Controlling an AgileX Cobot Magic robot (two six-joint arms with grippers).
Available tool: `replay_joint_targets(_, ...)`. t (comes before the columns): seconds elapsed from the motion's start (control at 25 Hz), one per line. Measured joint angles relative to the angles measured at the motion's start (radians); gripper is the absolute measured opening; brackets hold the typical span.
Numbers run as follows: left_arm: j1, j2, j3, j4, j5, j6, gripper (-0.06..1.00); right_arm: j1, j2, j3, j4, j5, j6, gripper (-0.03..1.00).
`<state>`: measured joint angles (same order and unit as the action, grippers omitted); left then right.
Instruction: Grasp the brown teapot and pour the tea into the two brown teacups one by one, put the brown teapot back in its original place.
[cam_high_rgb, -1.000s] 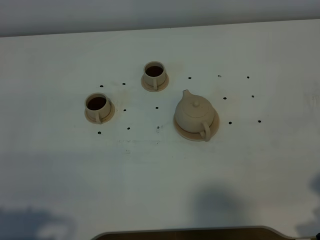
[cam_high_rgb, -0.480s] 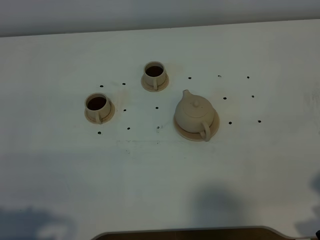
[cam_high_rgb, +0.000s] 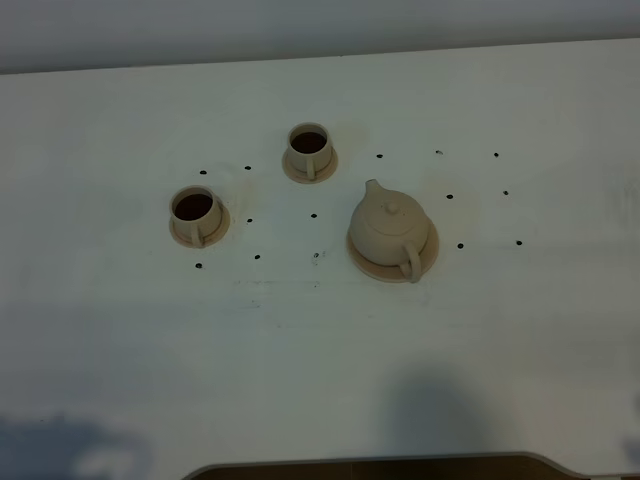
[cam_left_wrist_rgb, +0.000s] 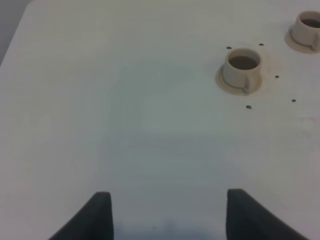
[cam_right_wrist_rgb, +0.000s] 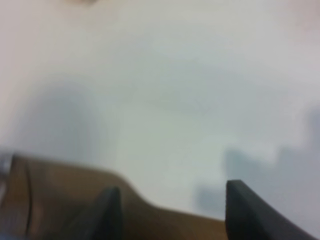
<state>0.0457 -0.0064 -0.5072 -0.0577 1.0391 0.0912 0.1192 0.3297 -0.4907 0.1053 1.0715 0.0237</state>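
Observation:
The brown teapot (cam_high_rgb: 389, 231) stands upright on its wide round saucer (cam_high_rgb: 428, 252) right of the table's middle, handle toward the front. Two brown teacups hold dark tea: one (cam_high_rgb: 309, 146) behind the teapot, one (cam_high_rgb: 195, 211) to the left. The left wrist view shows the left cup (cam_left_wrist_rgb: 242, 69) and part of the other (cam_left_wrist_rgb: 306, 30) far ahead of my left gripper (cam_left_wrist_rgb: 169, 212), which is open with nothing between its fingers. My right gripper (cam_right_wrist_rgb: 170, 210) is open over the table's front edge, holding nothing. Neither gripper shows in the high view.
The white table (cam_high_rgb: 300, 330) carries small dark dots (cam_high_rgb: 313, 215) around the tea set. A brown curved edge (cam_high_rgb: 370, 467) lies along the table's front; the right wrist view shows it (cam_right_wrist_rgb: 55, 195) blurred under the fingers.
A dark shape at the lower right edge of the high view has drawn out of sight. Teapot and cups have not moved.

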Motion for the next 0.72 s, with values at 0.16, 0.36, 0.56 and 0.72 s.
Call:
replay_joint_targets(0.16, 0.000, 0.000, 0.000, 0.000, 0.000, 0.000, 0.53, -0.145, -0.086, 0.000, -0.001, 0.001, 0.000, 0.48)
replay_joint_targets(0.36, 0.000, 0.000, 0.000, 0.000, 0.000, 0.000, 0.53, -0.206, -0.201, 0.000, -0.001, 0.001, 0.000, 0.48)
replay_joint_targets(0.56, 0.000, 0.000, 0.000, 0.000, 0.000, 0.000, 0.53, -0.214, -0.310, 0.000, -0.001, 0.001, 0.000, 0.48)
replay_joint_targets(0.72, 0.000, 0.000, 0.000, 0.000, 0.000, 0.000, 0.53, -0.214, -0.335, 0.000, -0.001, 0.002, 0.000, 0.48)
